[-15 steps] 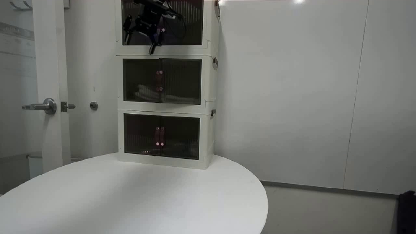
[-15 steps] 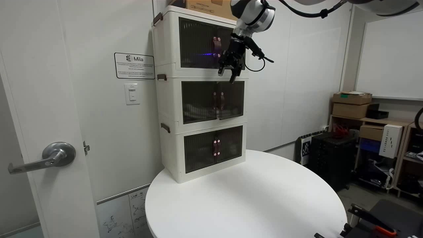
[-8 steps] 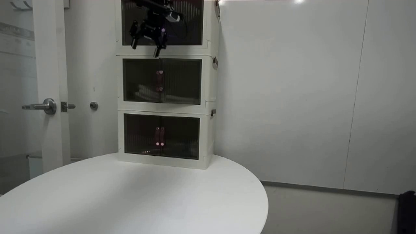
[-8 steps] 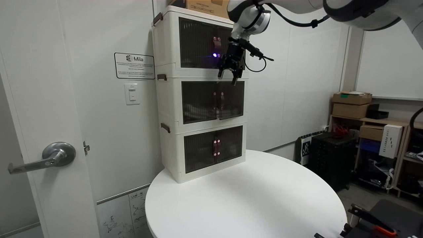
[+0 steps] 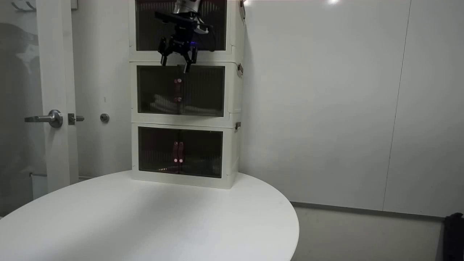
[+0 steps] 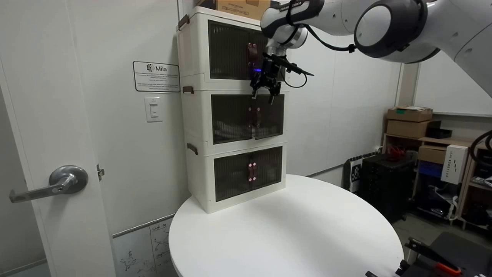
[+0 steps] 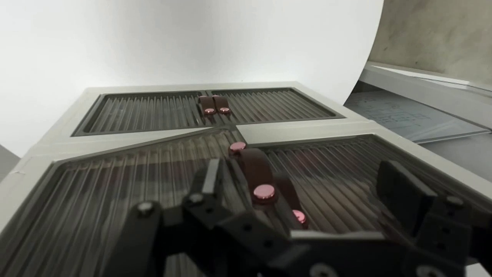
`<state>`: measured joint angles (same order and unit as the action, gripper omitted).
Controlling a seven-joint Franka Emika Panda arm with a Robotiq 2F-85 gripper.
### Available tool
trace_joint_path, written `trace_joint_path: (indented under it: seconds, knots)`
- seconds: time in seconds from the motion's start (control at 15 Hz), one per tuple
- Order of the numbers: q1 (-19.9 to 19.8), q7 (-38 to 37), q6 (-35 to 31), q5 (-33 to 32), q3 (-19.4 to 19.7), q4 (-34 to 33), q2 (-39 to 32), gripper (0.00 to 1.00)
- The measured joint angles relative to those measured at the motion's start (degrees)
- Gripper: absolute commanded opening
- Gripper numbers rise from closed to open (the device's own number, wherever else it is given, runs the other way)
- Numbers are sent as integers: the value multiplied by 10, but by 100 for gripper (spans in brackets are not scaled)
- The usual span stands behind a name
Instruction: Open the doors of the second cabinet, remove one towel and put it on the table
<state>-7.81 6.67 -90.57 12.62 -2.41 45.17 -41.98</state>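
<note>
The second cabinet (image 5: pixel 181 119) is the middle white-framed tier; it also shows in an exterior view (image 6: pixel 230 147). Its dark ribbed see-through doors (image 5: pixel 203 90) show in the wrist view (image 7: pixel 115 192) too. One door stands slightly ajar, its edge and brown handle (image 7: pixel 255 165) forward of the other's. Pale folded towels (image 5: pixel 163 103) show dimly behind the doors. My gripper (image 5: pixel 175 67) is open and empty at the doors' upper part, fingers pointing down. In the wrist view the gripper (image 7: pixel 303 177) has the handles between its spread fingers, nearer the left finger; contact cannot be told. The round white table (image 6: pixel 288 238) bears the stack.
The top tier (image 6: pixel 228 50) is behind the gripper and wrist, with a cardboard box (image 6: pixel 246 9) on it. The bottom tier (image 5: pixel 181 179) has its doors shut. A wall stands close behind the stack. A room door with a lever handle (image 6: pixel 63 182) is beside it.
My gripper has shifted sideways and slightly down near the upper part of the middle tier's doors. It has stayed open. The doors have not visibly moved.
</note>
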Motion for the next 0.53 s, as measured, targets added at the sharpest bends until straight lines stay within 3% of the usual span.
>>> trace_joint_path:
  seconds: [0.53]
  knots:
    - [15, -54, 0, -33, 10, -65, -26, 100]
